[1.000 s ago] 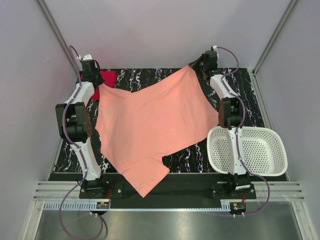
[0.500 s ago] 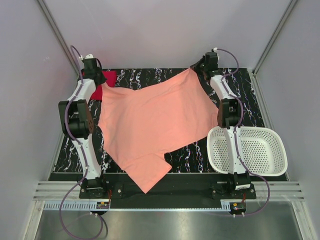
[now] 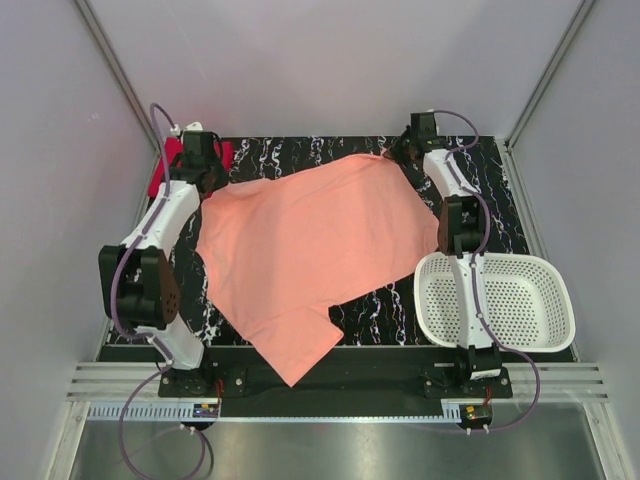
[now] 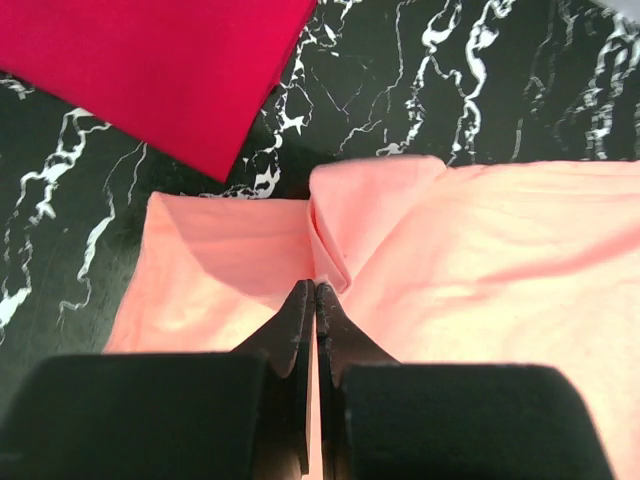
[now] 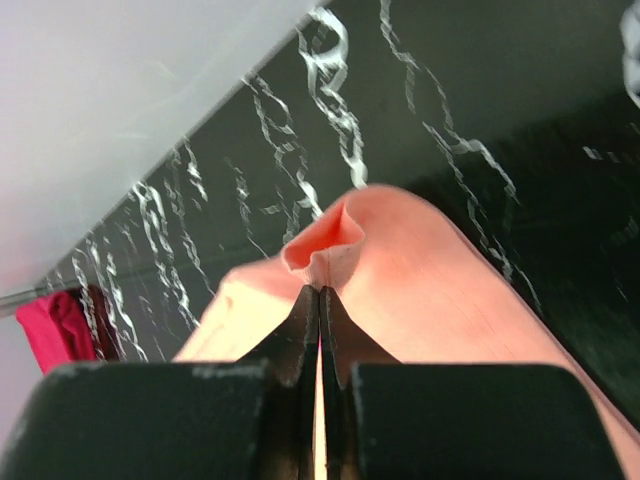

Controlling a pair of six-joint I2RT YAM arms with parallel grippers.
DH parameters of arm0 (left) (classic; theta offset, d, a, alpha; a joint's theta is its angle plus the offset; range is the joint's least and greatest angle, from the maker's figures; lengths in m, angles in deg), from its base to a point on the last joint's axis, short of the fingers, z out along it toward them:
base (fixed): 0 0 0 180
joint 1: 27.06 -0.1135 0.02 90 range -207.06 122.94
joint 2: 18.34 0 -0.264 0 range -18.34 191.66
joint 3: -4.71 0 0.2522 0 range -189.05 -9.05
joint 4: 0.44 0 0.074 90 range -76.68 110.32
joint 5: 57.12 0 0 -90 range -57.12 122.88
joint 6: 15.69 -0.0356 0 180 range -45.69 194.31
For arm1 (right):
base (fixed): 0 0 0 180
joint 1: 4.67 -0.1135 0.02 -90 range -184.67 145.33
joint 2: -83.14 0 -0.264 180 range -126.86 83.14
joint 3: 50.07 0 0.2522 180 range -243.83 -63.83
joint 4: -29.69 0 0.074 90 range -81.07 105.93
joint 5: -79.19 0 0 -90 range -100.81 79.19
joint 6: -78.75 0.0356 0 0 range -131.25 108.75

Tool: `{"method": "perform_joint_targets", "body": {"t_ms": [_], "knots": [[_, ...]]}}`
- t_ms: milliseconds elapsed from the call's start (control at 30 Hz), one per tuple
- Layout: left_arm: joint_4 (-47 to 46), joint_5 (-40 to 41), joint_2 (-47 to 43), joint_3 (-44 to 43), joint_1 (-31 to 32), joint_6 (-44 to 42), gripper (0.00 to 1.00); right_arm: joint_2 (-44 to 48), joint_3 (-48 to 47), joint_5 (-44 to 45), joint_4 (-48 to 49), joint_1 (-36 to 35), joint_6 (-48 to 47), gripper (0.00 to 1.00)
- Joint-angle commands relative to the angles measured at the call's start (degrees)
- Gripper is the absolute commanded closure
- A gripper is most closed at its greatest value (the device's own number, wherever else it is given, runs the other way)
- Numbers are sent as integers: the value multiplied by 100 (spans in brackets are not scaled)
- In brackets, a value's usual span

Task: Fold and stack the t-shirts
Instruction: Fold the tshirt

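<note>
The salmon t-shirt [image 3: 300,250] lies spread over the dark marbled table, one sleeve hanging past the near edge. My left gripper [image 3: 210,182] is shut on its far left corner; in the left wrist view the salmon t-shirt [image 4: 480,260] bunches at my left gripper [image 4: 315,290]. My right gripper [image 3: 398,152] is shut on the far right corner, and the salmon t-shirt [image 5: 420,290] puckers into a small fold at my right gripper [image 5: 319,292]. The folded red t-shirt [image 3: 168,168] sits at the far left corner, partly hidden by the left arm, and shows as a red t-shirt [image 4: 150,70] rectangle.
A white perforated basket [image 3: 545,300] stands at the right near side of the table [image 3: 380,315], with the right arm passing over its left rim. Grey walls close in the back and both sides.
The right gripper has lowered the shirt's far right corner toward the table, so the cloth lies flatter. The left gripper moved right and toward the near edge, the right gripper slightly right.
</note>
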Motion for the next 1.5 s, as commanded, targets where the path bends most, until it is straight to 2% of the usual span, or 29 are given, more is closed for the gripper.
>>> {"method": "perform_joint_targets", "body": {"t_ms": [0, 133, 333, 667, 833, 1000, 1467], "knots": [[130, 327, -551, 252, -23, 267, 100, 976, 334, -76, -242, 81, -142, 100], [350, 327, -983, 515, -23, 285, 100, 1426, 958, -94, -364, 177, -177, 100], [561, 213, -1493, 1034, 21, 320, 100, 1761, 1319, -269, -690, 283, -256, 100], [790, -7, -2512, 2009, 73, 645, 100, 1796, 1372, -480, -1419, 371, -484, 100], [921, -60, -2917, 2414, 100, 838, 100, 2051, 1872, -454, -1279, 450, -538, 100], [1036, -77, -3251, 2800, 170, 988, 100, 1972, 1724, -498, -1507, 467, -634, 100], [1404, 204, -3682, 2880, 197, 1058, 100, 1989, 1697, -392, -1709, 573, -933, 100]]}}
